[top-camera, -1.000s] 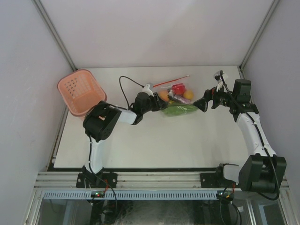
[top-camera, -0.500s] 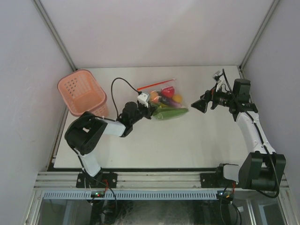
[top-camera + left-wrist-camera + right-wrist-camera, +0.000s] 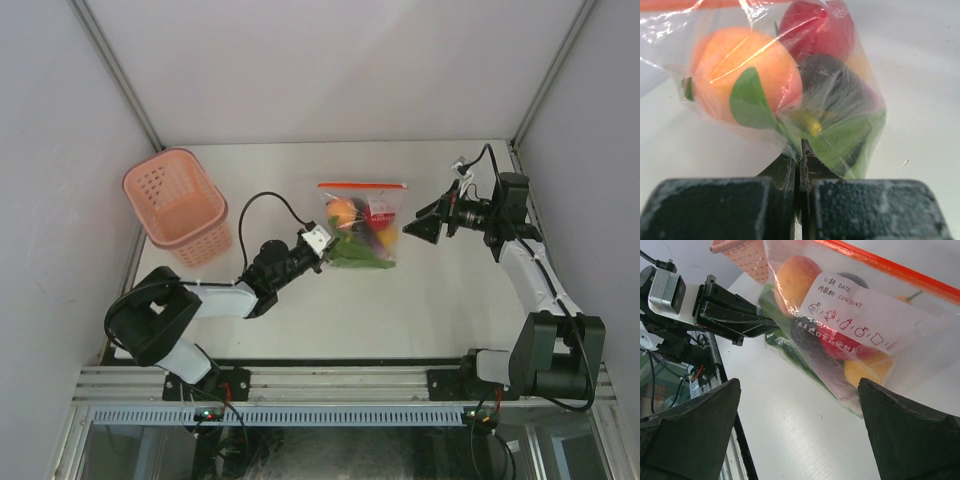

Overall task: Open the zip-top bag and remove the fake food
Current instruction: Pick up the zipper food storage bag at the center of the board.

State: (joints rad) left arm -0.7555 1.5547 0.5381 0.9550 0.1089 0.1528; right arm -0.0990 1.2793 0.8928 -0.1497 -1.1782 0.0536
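— Where's the zip-top bag (image 3: 364, 226)?
— Well right of the pink basket (image 3: 175, 205), fake food (image 3: 341, 211) inside. Left gripper (image 3: 326, 241) is pinched tight on its basket-side corner; right gripper (image 3: 418, 224) gapes wide just beyond, away from the basket.

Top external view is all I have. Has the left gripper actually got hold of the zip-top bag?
Observer: Yes. The left wrist view shows the left gripper shut on clear film at the nearest edge of the zip-top bag, just below a green leafy piece.
Operator: And the right gripper?
Observer: The right gripper is wide open, with the bag just ahead of its fingers. I cannot tell whether they touch.
Operator: Any markings on the bag?
Observer: A white label printed DATE and CONTENT faces the right wrist camera.
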